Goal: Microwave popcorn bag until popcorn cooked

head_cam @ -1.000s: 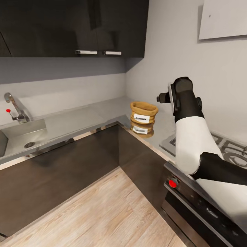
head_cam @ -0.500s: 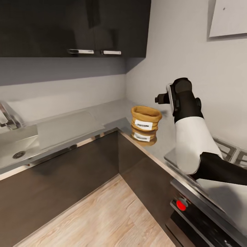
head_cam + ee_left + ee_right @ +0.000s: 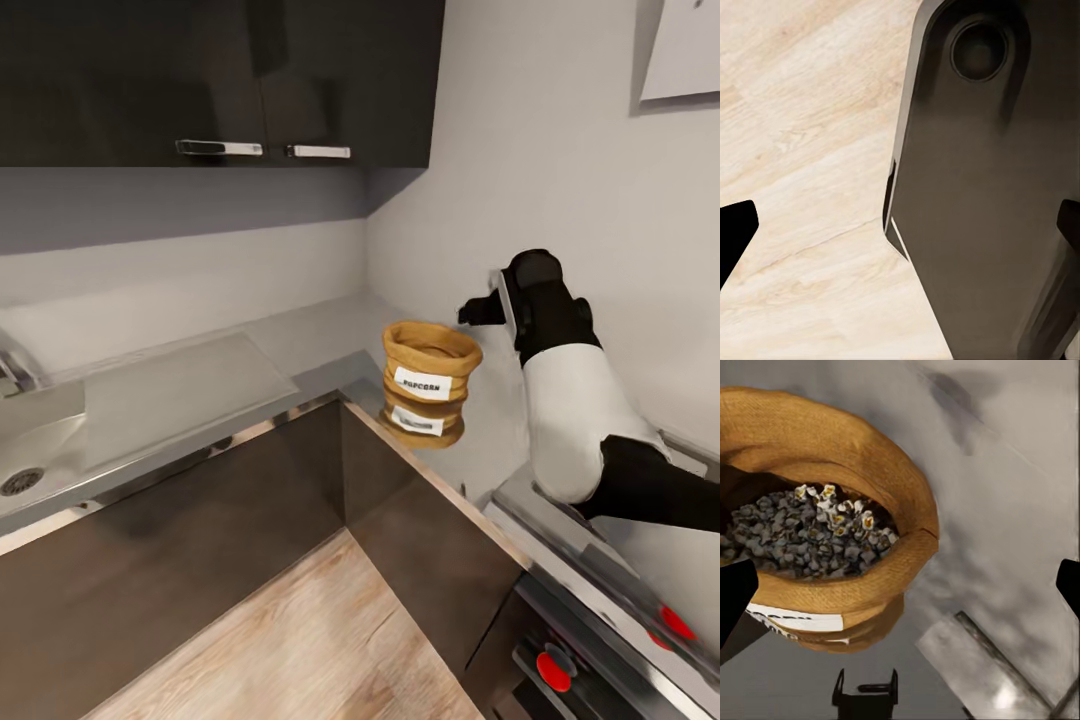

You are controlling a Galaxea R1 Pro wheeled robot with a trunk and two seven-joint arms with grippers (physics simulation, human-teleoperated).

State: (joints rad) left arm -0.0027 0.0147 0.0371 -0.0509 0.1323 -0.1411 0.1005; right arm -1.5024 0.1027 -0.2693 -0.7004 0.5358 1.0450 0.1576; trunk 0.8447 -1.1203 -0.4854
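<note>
Right gripper (image 3: pixel 900 581) hangs above the bag (image 3: pixel 817 521), and its two dark fingertips (image 3: pixel 735 596) show at the opposite edges of the right wrist view, spread wide with nothing between them. In the head view this gripper (image 3: pixel 482 310) sits at the end of the black and white right arm (image 3: pixel 575 400), just beside the bag (image 3: pixel 428 375) on its far side and slightly higher than the rim, not touching it. Left gripper (image 3: pixel 900 232) is also spread; one fingertip (image 3: pixel 735 236) shows over the pale wood floor (image 3: pixel 802 150), next to a dark grey part of the robot (image 3: pixel 990 195).

The bag stands upright on the countertop (image 3: pixel 330 330), in the inner corner where the two runs of the counter meet, near the front edge. Its rim is rolled down, and the white label (image 3: pixel 422 383) reads "POPCORN". From above, the bag is filled with dark kernels (image 3: pixel 802 536), a few of them pale with yellow spots. The glossy countertop shows a reflection of the bag under it.

Nearer than the bag are the dark cabinets (image 3: pixel 200 500) and two red knobs (image 3: pixel 552 671) on the oven front. Far from the bag along the counter is a sink (image 3: pixel 30 450). Above it on the wall hang dark upper cabinets (image 3: pixel 220 80) with two metal handles (image 3: pixel 218 148).
</note>
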